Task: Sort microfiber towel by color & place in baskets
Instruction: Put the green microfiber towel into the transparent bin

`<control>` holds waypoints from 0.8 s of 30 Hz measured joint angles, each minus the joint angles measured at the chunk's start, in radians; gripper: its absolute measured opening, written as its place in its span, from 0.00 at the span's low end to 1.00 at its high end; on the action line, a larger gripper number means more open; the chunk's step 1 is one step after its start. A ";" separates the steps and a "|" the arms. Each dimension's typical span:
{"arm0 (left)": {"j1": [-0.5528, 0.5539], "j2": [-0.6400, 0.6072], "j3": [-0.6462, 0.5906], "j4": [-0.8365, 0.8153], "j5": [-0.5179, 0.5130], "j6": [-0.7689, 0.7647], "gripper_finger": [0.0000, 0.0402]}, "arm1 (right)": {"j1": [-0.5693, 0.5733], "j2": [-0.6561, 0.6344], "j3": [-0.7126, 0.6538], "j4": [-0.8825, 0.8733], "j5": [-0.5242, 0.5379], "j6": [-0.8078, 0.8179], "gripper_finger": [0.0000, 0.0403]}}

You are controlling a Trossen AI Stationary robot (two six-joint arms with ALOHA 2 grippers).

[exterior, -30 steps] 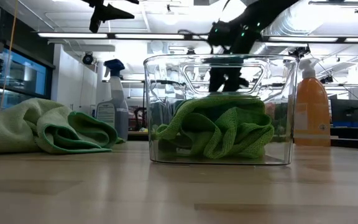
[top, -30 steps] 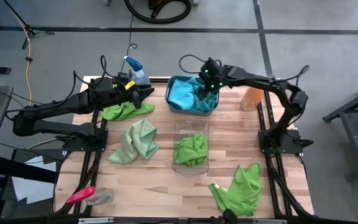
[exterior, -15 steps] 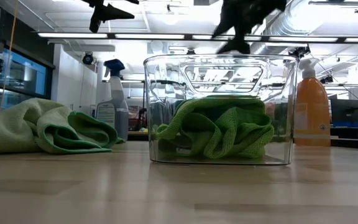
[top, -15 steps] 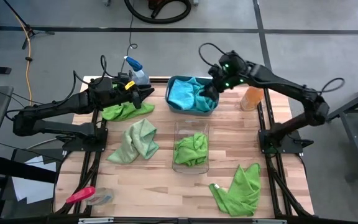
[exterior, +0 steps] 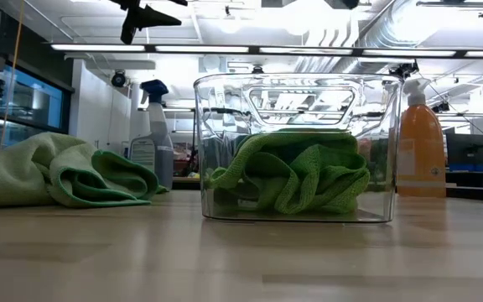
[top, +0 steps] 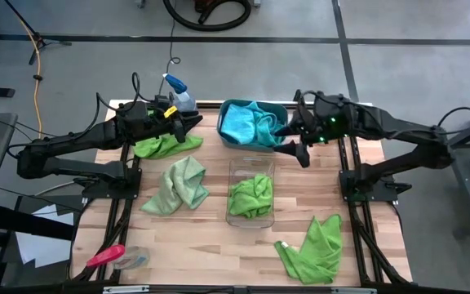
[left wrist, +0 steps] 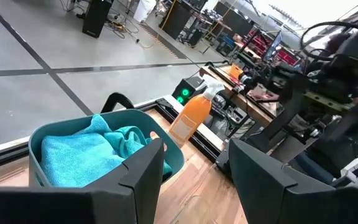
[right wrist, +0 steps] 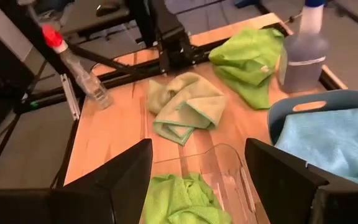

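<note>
With my right gripper (top: pixel 294 145) hanging just off the blue tub's (top: pixel 228 140) right edge, I see its jaws spread wide with nothing between them. The tub sits at the back middle of the table (top: pixel 219 245) with turquoise towels (top: pixel 247 122) piled inside. Just in front of it stands the clear bin (top: pixel 251 167), holding one green towel (top: pixel 251 196). My left gripper (top: pixel 192 122) waits at the back left, beside the tub, over a bright green towel (top: pixel 166 147); its jaws are parted and empty. A paler green towel (top: pixel 178 186) lies left of the clear bin, and another green towel (top: pixel 312 249) lies at the front right. An orange spray bottle (exterior: pixel 420 143) stands to the right of the tub.
</note>
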 joint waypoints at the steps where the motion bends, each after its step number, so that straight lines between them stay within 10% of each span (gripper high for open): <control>1: 0.000 0.000 0.000 0.000 0.000 0.000 0.42 | 0.013 -0.006 0.000 0.000 0.025 0.012 0.64; 8: 0.000 0.010 0.076 -0.132 0.006 -0.002 0.42 | 0.036 -0.012 0.000 0.000 0.067 0.039 0.64; 15: 0.010 0.150 0.307 -0.895 -0.143 -0.004 0.41 | 0.029 -0.010 0.000 0.000 0.100 0.046 0.64; 24: 0.115 0.237 0.081 -1.039 -0.099 -0.029 0.42 | 0.029 -0.010 0.000 -0.001 0.117 0.065 0.64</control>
